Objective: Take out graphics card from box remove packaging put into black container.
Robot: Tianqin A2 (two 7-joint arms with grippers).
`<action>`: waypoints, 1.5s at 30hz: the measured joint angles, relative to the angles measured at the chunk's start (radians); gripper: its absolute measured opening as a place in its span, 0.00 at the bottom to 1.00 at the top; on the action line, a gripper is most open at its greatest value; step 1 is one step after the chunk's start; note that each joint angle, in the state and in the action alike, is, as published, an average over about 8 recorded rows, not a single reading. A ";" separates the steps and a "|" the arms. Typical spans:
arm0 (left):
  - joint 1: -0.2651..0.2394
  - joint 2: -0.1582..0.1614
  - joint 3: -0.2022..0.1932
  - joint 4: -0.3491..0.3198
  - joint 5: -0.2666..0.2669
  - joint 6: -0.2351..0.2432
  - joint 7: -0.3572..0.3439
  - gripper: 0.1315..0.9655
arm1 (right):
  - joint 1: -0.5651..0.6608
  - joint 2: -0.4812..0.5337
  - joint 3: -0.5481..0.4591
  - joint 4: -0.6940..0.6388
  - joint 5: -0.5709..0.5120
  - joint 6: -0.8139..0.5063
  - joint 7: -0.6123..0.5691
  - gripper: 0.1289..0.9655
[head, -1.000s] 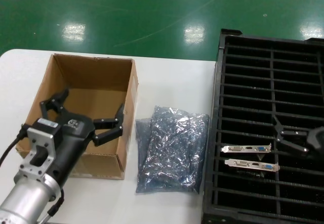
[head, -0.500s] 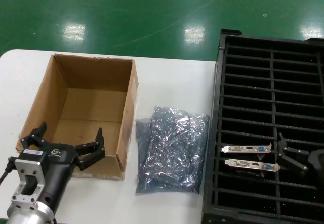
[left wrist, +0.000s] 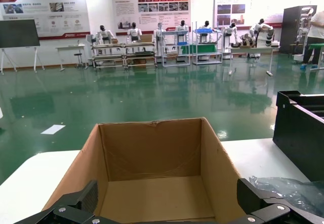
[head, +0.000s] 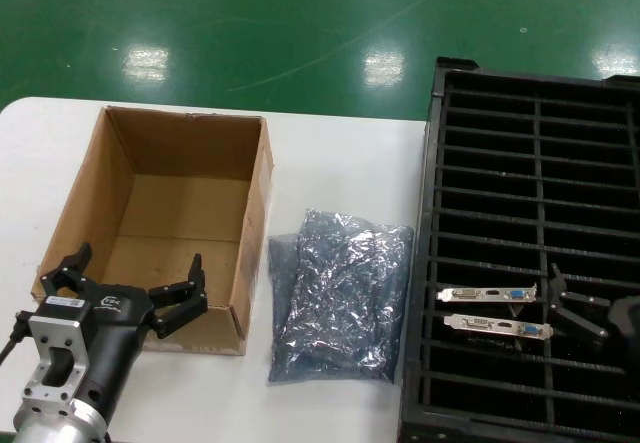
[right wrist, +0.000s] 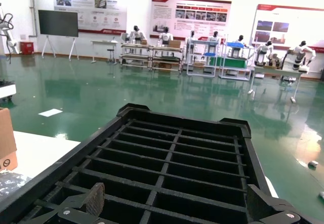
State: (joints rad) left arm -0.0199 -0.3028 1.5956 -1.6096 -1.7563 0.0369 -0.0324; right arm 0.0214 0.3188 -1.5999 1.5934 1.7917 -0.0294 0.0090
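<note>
**Box empty, 2 cards already slotted**

The black container point(head: 530, 163) is the largest thing here and serves as the landmark; it sits on the white counter point(head: 340, 153). The box point(head: 170, 223) stands well to the container's left, open-topped, and its floor shows bare in both the head and left wrist views. Between box and container lies the packaging point(head: 340, 298), 2 crinkled bags heaped together, touching or nearly touching the container's left wall.

2 bare cards rest in neighbouring slots near the container's front left: one graphics card point(head: 487, 294) and its twin point(head: 497, 327) just in front of it.

The left hand point(head: 125, 288) hovers at the box's near wall, jaws spread wide, holding nothing. The right hand point(head: 578, 308) sits over the container just right of the cards, jaws also wide and empty.

Judging by looks, a card is light, stiff and fragile; the silver bracket end seems the safest grip. The bags look slick and limp.
</note>
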 joint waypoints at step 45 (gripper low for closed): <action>0.000 0.000 0.000 0.000 0.000 0.000 0.000 1.00 | 0.000 0.000 0.000 0.000 0.000 0.000 0.000 1.00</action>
State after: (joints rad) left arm -0.0199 -0.3028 1.5956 -1.6096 -1.7563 0.0369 -0.0324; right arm 0.0214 0.3188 -1.5999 1.5934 1.7917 -0.0294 0.0091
